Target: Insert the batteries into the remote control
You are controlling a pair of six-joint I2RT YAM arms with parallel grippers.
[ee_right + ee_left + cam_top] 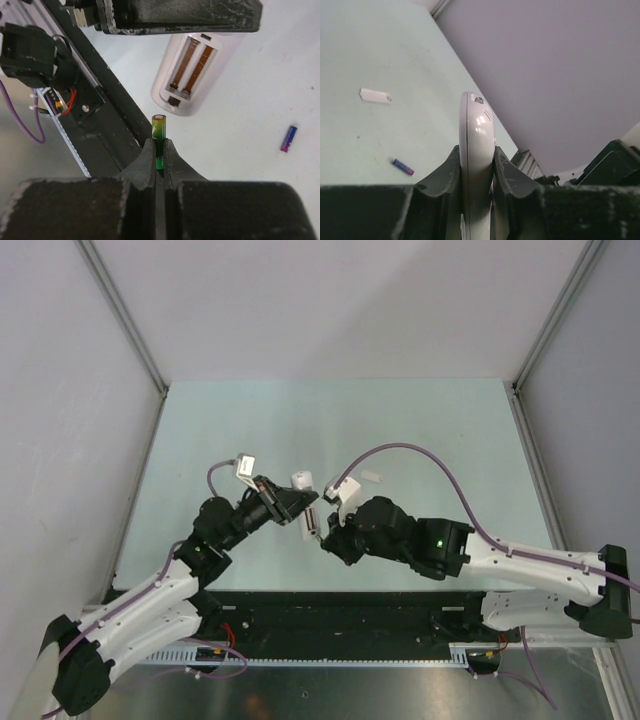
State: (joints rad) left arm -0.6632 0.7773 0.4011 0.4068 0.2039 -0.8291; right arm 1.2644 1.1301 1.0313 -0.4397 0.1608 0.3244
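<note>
Your left jaws pinch the remote (pixel 476 145) by its two faces, so in the left wrist view you see it edge-on, its rounded end jutting out past the fingers. It sits over the middle of the counter (pixel 420 430), between the two arms. From the right wrist view its back faces you: the compartment (pixel 192 67) is uncovered, with two brass contact strips running along two vacant slots. Your right jaws are pressed together on the green battery (pixel 159 131), gripping its lower part; the upper part stands out towards the remote's near end, just short of it and not touching. The purple battery (pixel 288 138) lies flat on the counter off to the side, well apart from both jaws. A white tab (pixel 375 95) lies on the counter beyond it.
</note>
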